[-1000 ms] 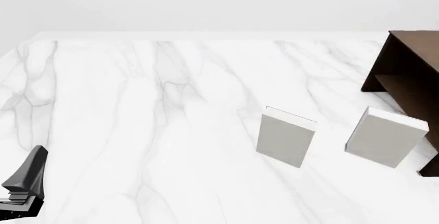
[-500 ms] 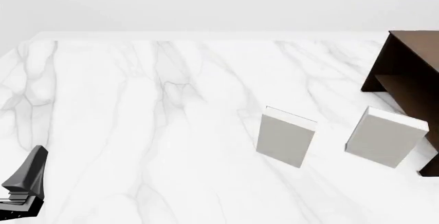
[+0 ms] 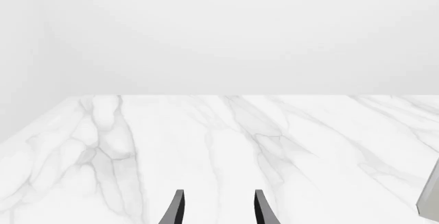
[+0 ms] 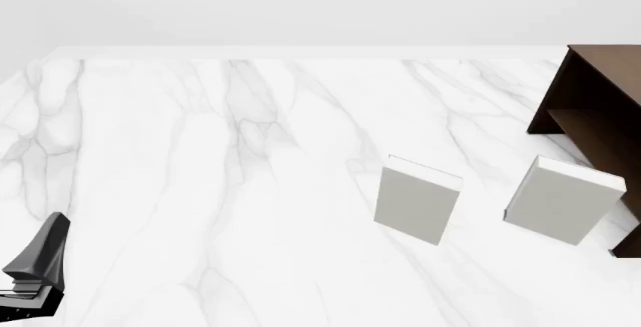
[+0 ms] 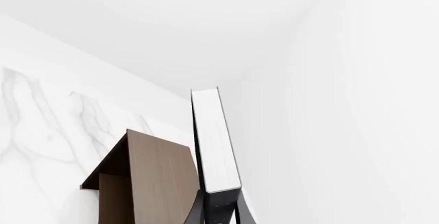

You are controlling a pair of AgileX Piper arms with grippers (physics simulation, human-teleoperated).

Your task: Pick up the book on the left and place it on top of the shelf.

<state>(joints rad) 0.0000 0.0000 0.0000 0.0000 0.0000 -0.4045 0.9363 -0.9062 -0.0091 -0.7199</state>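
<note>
Book (image 5: 215, 142) clamped upright in the right tool (image 5: 218, 209), raised beside the shelf (image 5: 154, 178), not yet on top. Nothing shifted on the desk (image 4: 200, 154) lately; left tool (image 3: 218, 208) parked open, empty

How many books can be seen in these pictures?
3. Two pale grey books stand on the table: one mid-table, one beside the shelf. A third pale book is held in the right gripper above the shelf.
</note>
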